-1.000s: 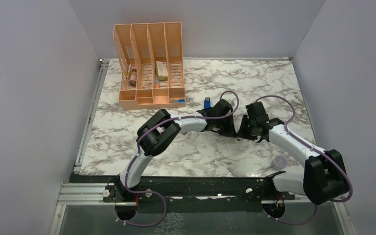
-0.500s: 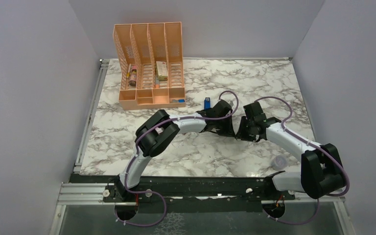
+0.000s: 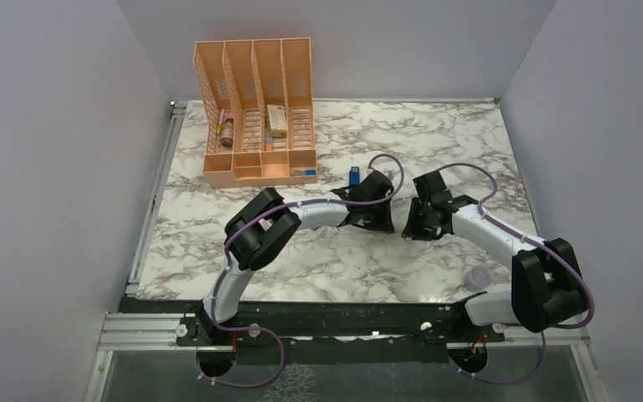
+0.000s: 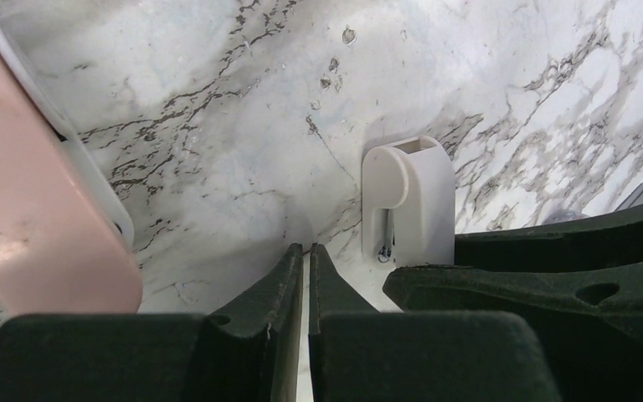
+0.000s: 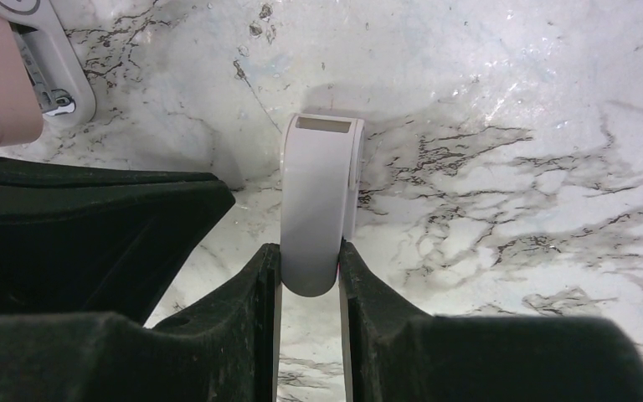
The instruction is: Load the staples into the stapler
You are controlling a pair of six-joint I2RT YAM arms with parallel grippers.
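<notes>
Pinching small white curved plastic piece [image 5: 318,201] upright in right hand [image 5: 310,261], probably to steady it on marble table [image 5: 511,100]; left hand [image 4: 306,260] alongside, practically closed, empty.

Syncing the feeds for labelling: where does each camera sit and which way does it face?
Top external: above and behind, looking down at the marble table; left arm, right arm show.
Left wrist: low over the table, looking along the shut left fingers.
Right wrist: likewise, along right fingers clamping a white clip-like piece.
Both wrist views share that piece.
</notes>
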